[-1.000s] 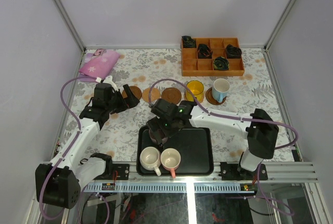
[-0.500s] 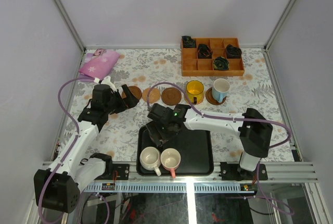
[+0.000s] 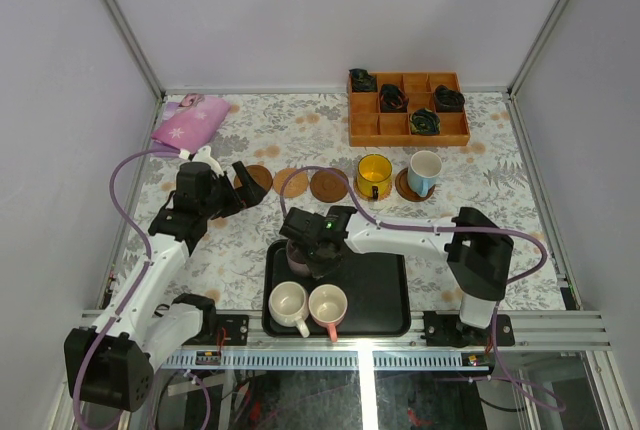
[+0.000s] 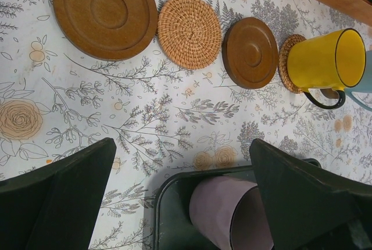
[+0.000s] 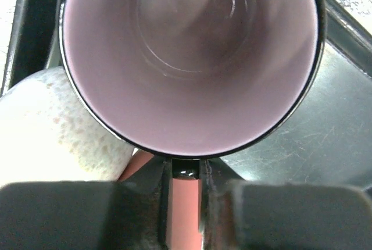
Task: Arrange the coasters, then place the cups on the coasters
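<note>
On the tray (image 3: 385, 290), the right end effector (image 5: 185, 183) half-hides the mauve cup (image 5: 192, 58), pinching it at 6 o'clock; the left end effector (image 4: 183, 174) is spread.

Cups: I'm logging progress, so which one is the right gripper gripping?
The mauve cup, at the black tray's far-left corner, with the right gripper closed on its handle; the cream cup and pink-handled cup sit untouched.

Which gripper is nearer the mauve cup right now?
Right. The right gripper is clamped on the handle of the mauve cup, in the black tray; the left gripper hovers open beside the leftmost coaster.
</note>
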Available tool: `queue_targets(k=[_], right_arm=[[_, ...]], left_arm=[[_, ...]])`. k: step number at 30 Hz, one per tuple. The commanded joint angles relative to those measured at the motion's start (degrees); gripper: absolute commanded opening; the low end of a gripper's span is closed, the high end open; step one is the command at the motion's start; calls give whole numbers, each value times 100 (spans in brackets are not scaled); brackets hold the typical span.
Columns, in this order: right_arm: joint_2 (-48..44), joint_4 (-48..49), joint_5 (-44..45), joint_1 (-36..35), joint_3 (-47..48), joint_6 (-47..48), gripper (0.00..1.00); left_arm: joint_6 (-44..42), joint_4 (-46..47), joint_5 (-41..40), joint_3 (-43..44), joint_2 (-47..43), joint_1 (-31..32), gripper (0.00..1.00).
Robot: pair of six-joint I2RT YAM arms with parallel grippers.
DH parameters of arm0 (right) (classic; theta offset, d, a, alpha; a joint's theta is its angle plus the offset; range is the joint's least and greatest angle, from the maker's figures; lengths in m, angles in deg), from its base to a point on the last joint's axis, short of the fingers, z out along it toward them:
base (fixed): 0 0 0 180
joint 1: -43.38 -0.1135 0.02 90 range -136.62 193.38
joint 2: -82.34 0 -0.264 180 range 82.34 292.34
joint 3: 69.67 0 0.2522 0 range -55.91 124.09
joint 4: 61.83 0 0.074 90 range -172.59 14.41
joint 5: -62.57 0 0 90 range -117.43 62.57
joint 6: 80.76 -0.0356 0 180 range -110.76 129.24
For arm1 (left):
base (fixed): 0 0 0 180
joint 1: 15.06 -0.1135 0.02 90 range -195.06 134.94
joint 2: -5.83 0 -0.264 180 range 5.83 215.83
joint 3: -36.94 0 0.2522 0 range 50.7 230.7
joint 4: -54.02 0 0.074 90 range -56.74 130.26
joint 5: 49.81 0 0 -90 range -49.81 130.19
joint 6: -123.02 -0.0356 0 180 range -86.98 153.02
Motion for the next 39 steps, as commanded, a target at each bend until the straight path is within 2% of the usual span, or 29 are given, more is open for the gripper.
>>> queue_targets(k=[1,9,13,17,21,27,39], right_arm=[[-42,-30,377,76,51,-62,0],[-600,-405,1077,51,349,-136,0],[-646,-677,1885,46,881,-222,0],[-240,-1204,2693,216,1807,-349,0],[199,-1345,2703,805,2422,-562,0],[693,-786,2711,1494,2769,-630,0],[1646,-421,3134,1887,3527,-500,0]], left_arm=[[24,131,-63,-16,-8,31,100],[68,131,-86,139,144,30,100],[69,135,-117,322,288,31,100],[44,101,-166,587,451,31,100],[-21,33,-231,864,653,31,100],[-126,31,-350,1141,971,30,100],[-306,348,-201,1420,1818,31,100]])
